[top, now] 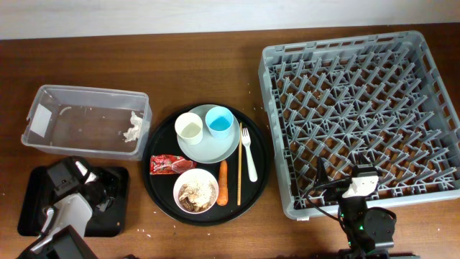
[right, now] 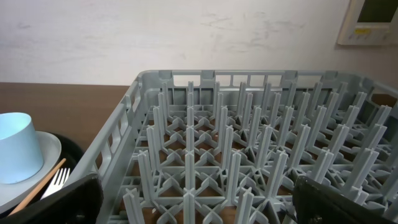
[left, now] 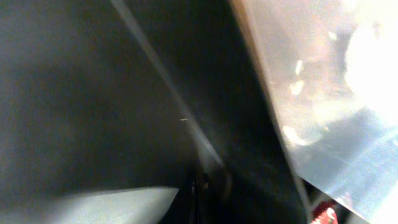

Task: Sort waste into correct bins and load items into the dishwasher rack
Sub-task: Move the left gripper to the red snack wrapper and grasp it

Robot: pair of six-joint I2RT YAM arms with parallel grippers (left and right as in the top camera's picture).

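Waste sorting looks underway. Left gripper (top: 100, 188), pressed together, hangs over the shallow black tray (top: 32, 208) at the table's (top: 215, 43) front-left corner; tissue (top: 134, 128) lies in the clear tub (top: 90, 91). Right gripper (right: 199, 202), spread wide, faces the rack (right: 186, 79). Likely next: opening for the red wrapper (top: 167, 165).

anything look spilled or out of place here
Nothing is tipped or broken. The only stray bits are a few pale specks on the table just below the round tray, possibly rice grains. The cream cup and blue cup stand upright on the plate.
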